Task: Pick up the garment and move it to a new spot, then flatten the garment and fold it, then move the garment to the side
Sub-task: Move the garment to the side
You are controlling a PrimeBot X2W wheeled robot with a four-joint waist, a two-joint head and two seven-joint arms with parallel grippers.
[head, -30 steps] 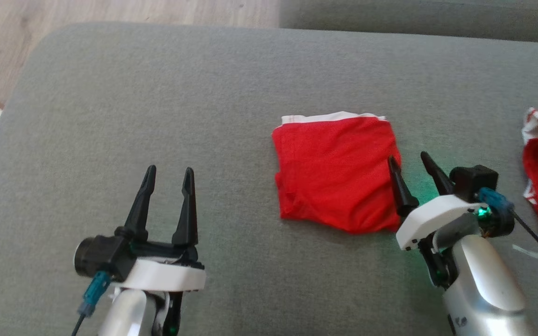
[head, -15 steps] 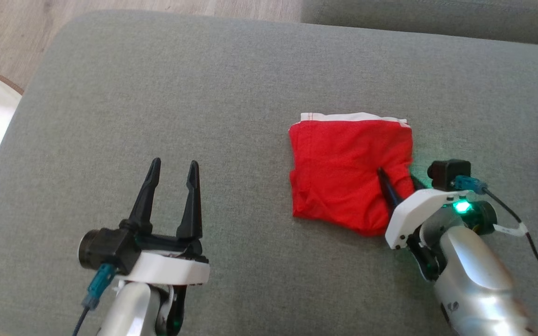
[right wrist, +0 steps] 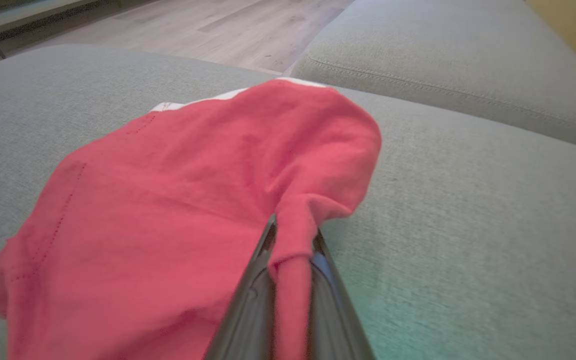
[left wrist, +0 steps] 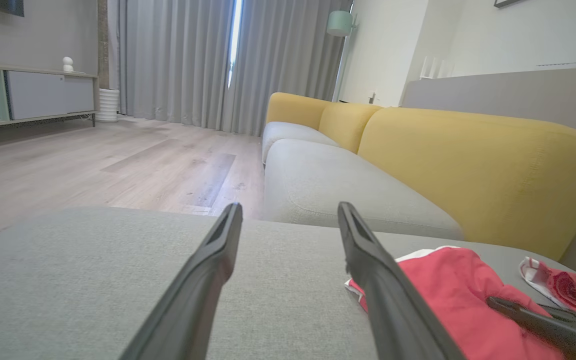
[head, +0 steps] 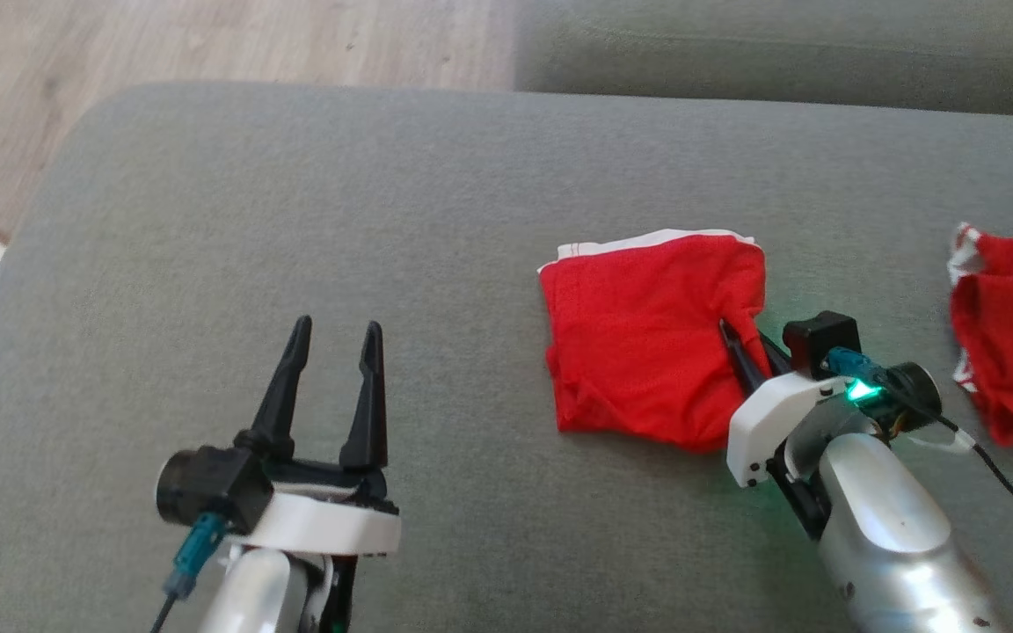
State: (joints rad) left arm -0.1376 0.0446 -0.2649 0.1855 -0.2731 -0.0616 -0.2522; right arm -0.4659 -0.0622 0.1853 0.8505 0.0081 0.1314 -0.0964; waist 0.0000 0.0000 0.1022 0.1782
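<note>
The red garment (head: 638,352) was seen lying on the grey cushion (head: 295,220), right of centre, in a squarish packet with its white band along the far edge. The right gripper (right wrist: 292,235) was found closed on a pinch of cloth at the garment's right edge, with a ridge of fabric drawn up between its two fingers. The left gripper (head: 335,327) was held wide and empty above the cushion, well apart from the garment on its right. A second red garment (head: 1008,343) was seen folded farther to the right, untouched.

As the packet looked already folded, the last step, moving the garment to the side, was judged to be in hand, with this grasp as its start. How many layers had been caught could not be told, since the fingers hid the underside; possibly only the top one. A low, gentle lift or drag was judged to be called for next, so that the fold would not be shaken open, and a resting place kept apart from the other garment.
</note>
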